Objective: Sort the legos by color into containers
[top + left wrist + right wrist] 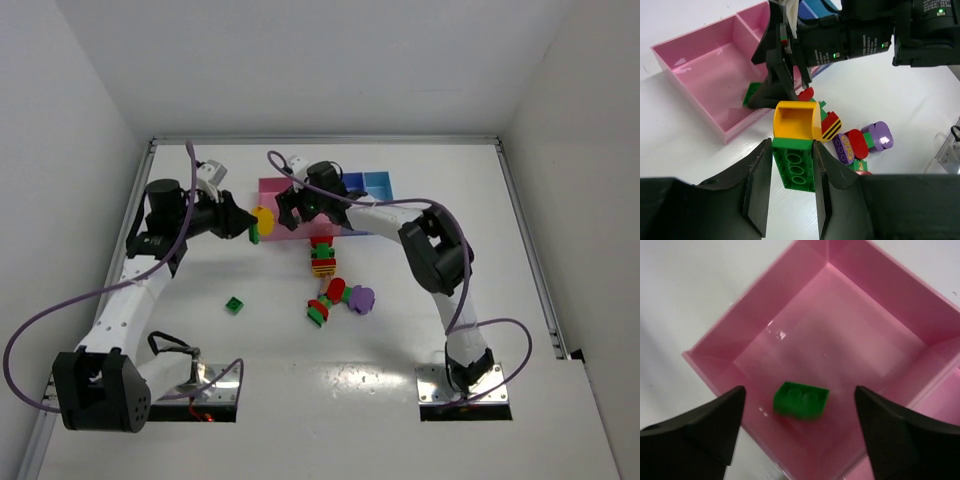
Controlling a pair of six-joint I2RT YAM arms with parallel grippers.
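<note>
Two green bricks matter most. One green brick (801,400) lies flat on the floor of the wide pink bin (850,315), close to the wall at the lower left of the right wrist view. Its long axis runs across that frame with a slight tilt, and blur hides its finer detail. The right gripper (290,212) hangs over it, fingers (705,427) spread wide with nothing between them. The left wrist view shows only a sliver of this brick, the rest hidden behind the right gripper's black body.

The held green brick (794,167) is pinched in the left gripper (792,175). Its long axis lies across the direction of the fingers, and its hollow underside with three round tubes faces the camera. A yellow piece (796,121) is stuck on its upper end, hollow side also to the camera. From above, this pair sits just beside the bin's left wall, and the underside detail is lost.

Only the top view shows a lone green brick (234,305) on the table (280,350), well apart from the bins. It also shows the purple-blue bin (352,181) and light blue bin (378,183) at the right of the row. A striped clump (322,257) and a purple clump (345,298) lie in front of the bins.
</note>
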